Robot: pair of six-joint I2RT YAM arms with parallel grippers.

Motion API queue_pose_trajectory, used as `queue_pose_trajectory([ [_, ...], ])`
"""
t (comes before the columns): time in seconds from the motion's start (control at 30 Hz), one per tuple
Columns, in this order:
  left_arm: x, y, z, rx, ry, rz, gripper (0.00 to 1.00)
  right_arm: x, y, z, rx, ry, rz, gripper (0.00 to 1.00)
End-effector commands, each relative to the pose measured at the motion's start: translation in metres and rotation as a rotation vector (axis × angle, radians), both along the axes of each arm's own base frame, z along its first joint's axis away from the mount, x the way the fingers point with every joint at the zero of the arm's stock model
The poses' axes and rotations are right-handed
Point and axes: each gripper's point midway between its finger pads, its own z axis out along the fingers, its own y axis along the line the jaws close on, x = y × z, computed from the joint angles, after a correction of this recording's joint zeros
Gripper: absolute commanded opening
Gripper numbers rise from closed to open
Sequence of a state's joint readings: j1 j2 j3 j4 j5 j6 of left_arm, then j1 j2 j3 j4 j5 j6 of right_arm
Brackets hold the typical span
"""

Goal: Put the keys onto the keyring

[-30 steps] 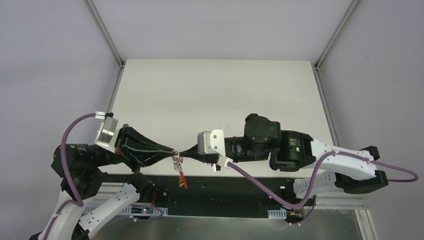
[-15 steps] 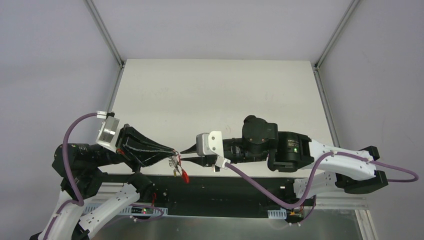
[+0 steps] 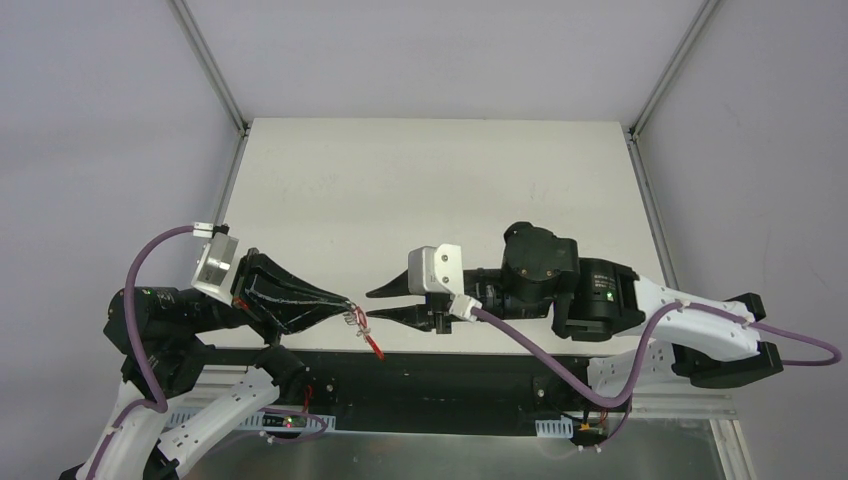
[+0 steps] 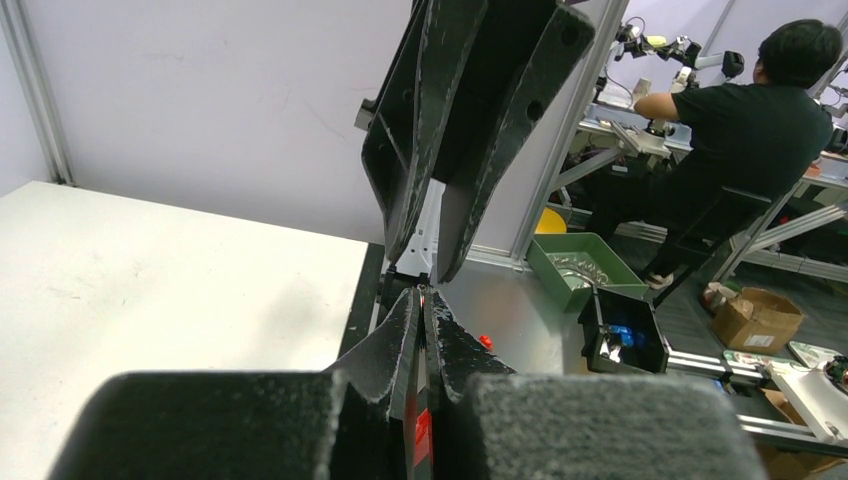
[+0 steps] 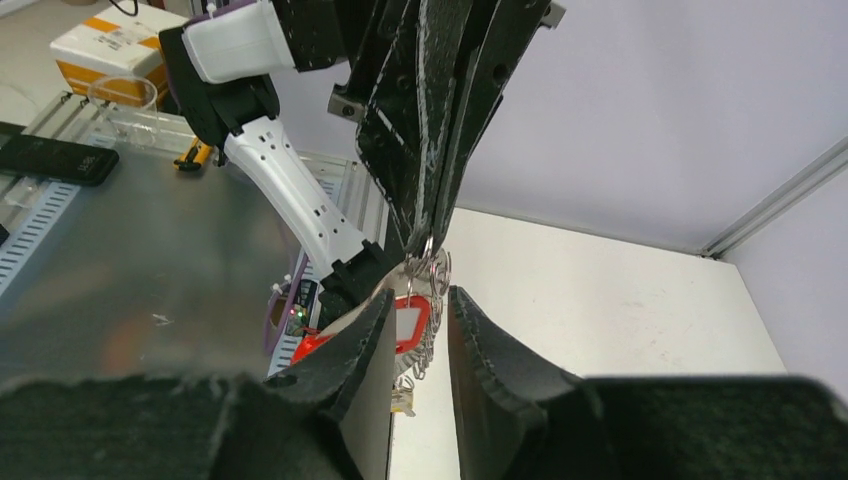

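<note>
My left gripper [image 3: 349, 307] is shut on a small metal keyring [image 5: 428, 246] and holds it above the table's near edge. A bunch of silvery keys [image 5: 430, 283] hangs from the ring with a red tag [image 5: 411, 322] and a yellow tag [image 5: 405, 399]. In the top view the bunch [image 3: 356, 319] and red tag [image 3: 373, 346] dangle just below the left fingertips. My right gripper [image 3: 370, 306] is open. Its fingers [image 5: 368, 330] stand just to the right of the hanging bunch without touching it. In the left wrist view the left gripper [image 4: 422, 293] is pinched shut, with red showing between the fingers.
The white table [image 3: 430, 190] stretches behind both arms. A black rail [image 3: 450, 375] runs along its near edge, with a metal shelf [image 3: 460, 455] below. Grey walls and aluminium posts [image 3: 210, 65] enclose the back and sides.
My right gripper has opened, let go of the bunch and drawn back to the right. The left gripper still holds the ring, and the keys have swung slightly.
</note>
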State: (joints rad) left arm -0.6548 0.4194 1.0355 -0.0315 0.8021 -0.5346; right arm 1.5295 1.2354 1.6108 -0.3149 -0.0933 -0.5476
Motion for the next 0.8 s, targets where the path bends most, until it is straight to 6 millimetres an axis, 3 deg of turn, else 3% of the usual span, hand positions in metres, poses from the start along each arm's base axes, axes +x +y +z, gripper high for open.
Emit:
queue_pose_trajectory([
  [0.0, -0.014, 0.008, 0.023, -0.063, -0.088, -0.019, 0.0, -0.003, -0.001, 0.028, 0.052, 0.044, -0.001, 0.28],
  [0.3, -0.018, 0.01, 0.025, -0.067, -0.096, -0.029, 0.0, -0.002, 0.013, 0.016, -0.021, 0.058, -0.011, 0.27],
  [0.77, -0.02, 0.01, 0.023, -0.063, -0.101, -0.036, 0.0, -0.003, 0.017, 0.01, -0.052, 0.077, -0.006, 0.27],
])
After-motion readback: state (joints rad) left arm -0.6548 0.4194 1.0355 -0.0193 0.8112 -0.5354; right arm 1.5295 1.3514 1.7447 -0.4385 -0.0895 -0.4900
